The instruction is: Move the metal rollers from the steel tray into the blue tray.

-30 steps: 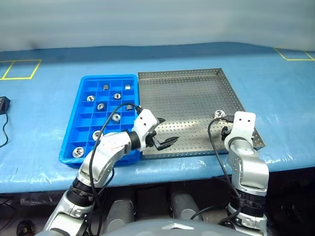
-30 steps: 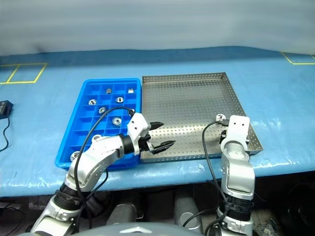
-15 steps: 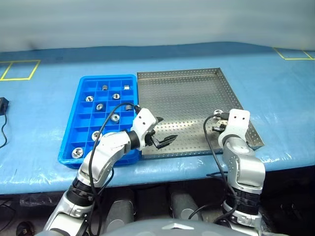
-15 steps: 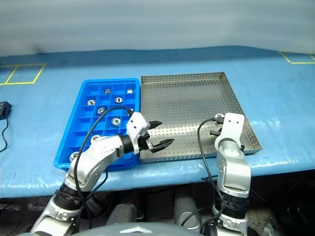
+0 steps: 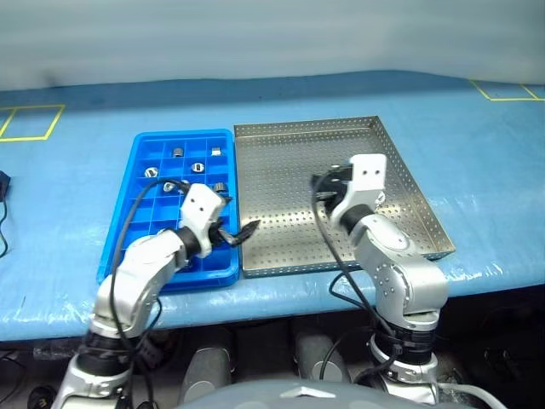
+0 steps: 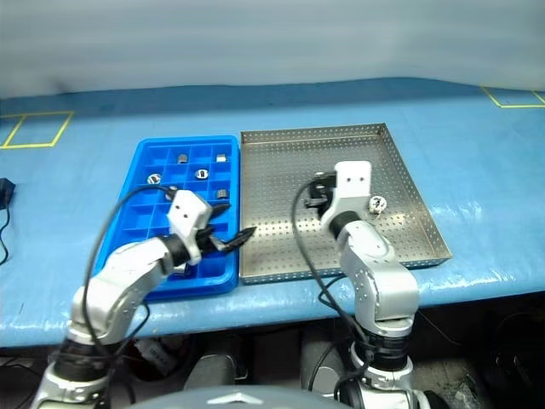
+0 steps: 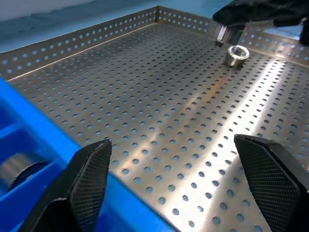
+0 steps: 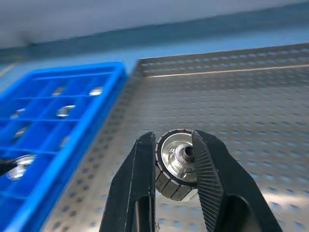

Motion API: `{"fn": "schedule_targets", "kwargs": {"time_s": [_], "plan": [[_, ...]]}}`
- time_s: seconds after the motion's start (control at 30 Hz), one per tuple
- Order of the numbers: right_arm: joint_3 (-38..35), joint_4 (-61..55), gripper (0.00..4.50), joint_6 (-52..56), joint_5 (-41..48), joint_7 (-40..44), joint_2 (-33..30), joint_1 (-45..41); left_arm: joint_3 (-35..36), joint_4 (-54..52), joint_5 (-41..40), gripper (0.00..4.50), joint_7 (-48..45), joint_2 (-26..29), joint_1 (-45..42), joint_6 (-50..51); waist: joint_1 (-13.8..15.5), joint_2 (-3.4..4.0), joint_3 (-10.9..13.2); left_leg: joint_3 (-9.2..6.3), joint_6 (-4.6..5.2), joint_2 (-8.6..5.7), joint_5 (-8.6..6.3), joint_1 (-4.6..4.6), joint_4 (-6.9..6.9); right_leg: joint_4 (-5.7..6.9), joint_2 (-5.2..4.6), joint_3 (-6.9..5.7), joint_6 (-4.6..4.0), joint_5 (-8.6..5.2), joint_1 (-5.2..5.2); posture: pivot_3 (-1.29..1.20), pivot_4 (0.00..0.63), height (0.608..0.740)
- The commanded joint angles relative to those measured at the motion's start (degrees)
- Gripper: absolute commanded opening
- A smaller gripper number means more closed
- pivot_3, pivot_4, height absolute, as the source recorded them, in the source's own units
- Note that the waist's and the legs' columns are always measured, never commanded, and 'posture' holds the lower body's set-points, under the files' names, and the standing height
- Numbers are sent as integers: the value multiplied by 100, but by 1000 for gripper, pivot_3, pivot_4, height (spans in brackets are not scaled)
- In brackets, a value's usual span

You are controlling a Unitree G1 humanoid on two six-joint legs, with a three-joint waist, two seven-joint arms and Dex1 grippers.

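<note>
Blue sheeting covers our table (image 5: pixel 477 170), with yellow taped squares (image 5: pixel 32 122) marked near its far corners. At the far left edge we see a small dark object (image 5: pixel 2 181) with a cable trailing from it.

Next comes the blue tray (image 5: pixel 136 223), lying lengthwise with its long side touching the steel tray's left rim. Several metal rollers (image 5: pixel 197 168) sit singly in its square compartments, mostly in the far half, and one shows in a near compartment in our left wrist view.

Our left gripper (image 5: pixel 235 236) hangs above the near right corner of the blue tray, its black fingers (image 7: pixel 89 176) spread wide with nothing between them, pointing across the seam toward the steel tray.

The steel tray (image 5: pixel 281 141) is perforated all over and nearly bare. Our right gripper (image 5: pixel 322 185) is above the middle of it, pointing left toward the blue tray. In our right wrist view its two fingers are pinched tight on one roller (image 8: pixel 175 165), which is held clear of the tray floor with its ribbed side and its hollow end showing.

To the right of that arm, one loose roller (image 6: pixel 375 203) lies on the steel tray floor near the right rim.
</note>
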Motion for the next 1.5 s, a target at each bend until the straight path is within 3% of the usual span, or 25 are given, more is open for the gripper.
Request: {"fn": "schedule_targets", "kwargs": {"time_s": [0.03, 0.17, 0.33, 0.8, 1.0, 1.17, 1.33, 1.5], "plan": [[613, -143, 777, -45, 488, 472, 47, -152, 864, -506, -130, 4406, 504, -71, -26, 188, 48, -2, 1, -1, 0, 0, 0, -3, 1, -2, 0, -1, 0, 0, -1, -141, 150, 740], [1263, 133, 777, -85, 640, 725, 45, -278, 1056, -687, -87, 4406, 731, 3, 73, 398, 160, -2, 1, -4, -1, -4, -1, -1, 1, -6, -4, -4, 1, 0, 2, -96, 150, 740], [1726, 701, 777, -427, 480, 814, -23, -463, 801, -804, 25, 4406, 878, -23, 358, 495, 315, -6, 0, -5, -21, -7, -12, -1, 1, -9, -6, -5, 3, 1, -24, -63, 150, 740], [1821, 1080, 777, -643, 340, 804, -247, -478, 750, -919, -66, 4406, 959, -95, 636, 477, 464, -10, 0, -2, -34, -7, -17, -4, 1, -4, -5, -4, 2, 2, -32, -49, 150, 740], [1733, 1125, 2662, -948, 190, 573, -181, -382, 650, -856, -81, 4406, 909, -77, 524, 516, 461, -10, 0, -2, -35, -7, -17, -4, 1, -4, -5, -5, 2, 2, -31, -65, 150, 740], [1568, 1004, 2662, -1197, 151, 482, -203, -365, 510, -769, -90, 4406, 876, -121, 441, 496, 449, -10, 0, 0, -34, -7, -17, -4, 1, -4, -5, -4, 2, 2, -31, -75, 150, 740], [1071, 997, 2662, -1334, -303, -176, -349, -412, 316, -687, -147, 4406, 787, -240, 329, 378, 456, -10, 0, 2, -33, -9, -16, -4, 5, -4, -6, -3, 4, 3, -29, -90, 150, 740], [991, 716, 2662, -793, -911, -538, -1006, -213, -470, -36, -49, 4406, 412, -516, -484, 18, 472, -12, 0, 4, -29, -12, -14, -3, 10, -4, -7, -5, 5, 3, -22, -129, 150, 740]]}}
